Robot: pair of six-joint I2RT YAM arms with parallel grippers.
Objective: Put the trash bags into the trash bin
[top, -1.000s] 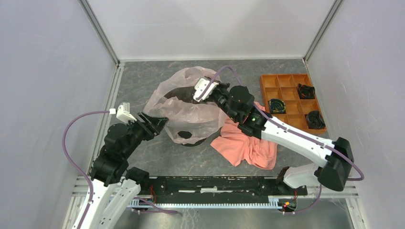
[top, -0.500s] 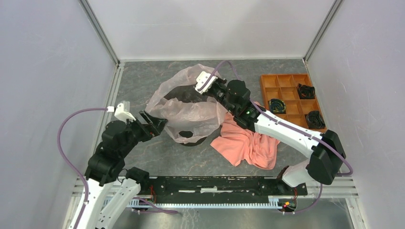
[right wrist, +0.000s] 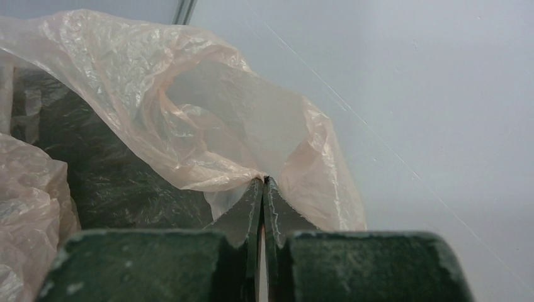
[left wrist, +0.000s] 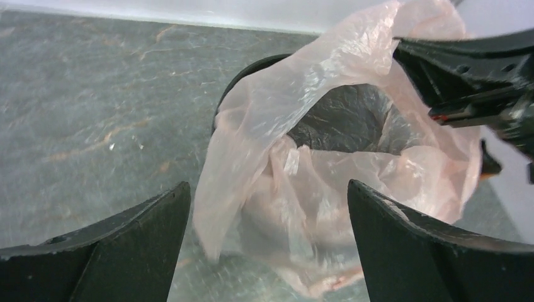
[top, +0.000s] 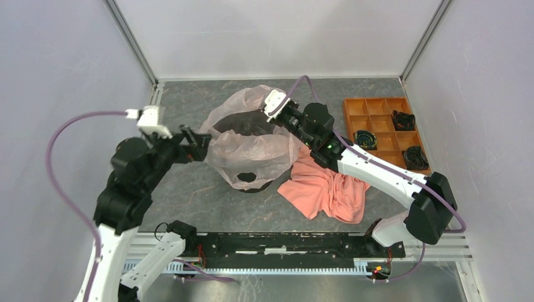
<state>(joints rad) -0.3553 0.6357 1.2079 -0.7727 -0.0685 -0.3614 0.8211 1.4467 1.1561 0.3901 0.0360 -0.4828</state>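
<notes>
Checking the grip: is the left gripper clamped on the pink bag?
No, the left gripper is wide open, its jaws not closed on the trash bag.

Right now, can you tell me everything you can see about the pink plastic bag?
The trash bag is thin, crinkly, see-through pale pink plastic. It is draped loosely over the black trash bin, its mouth gaping open, the dark bin showing through. The right end effector is shut on a fold at its far edge, holding it up. The left end effector stands open at its left side, not gripping it.
</notes>
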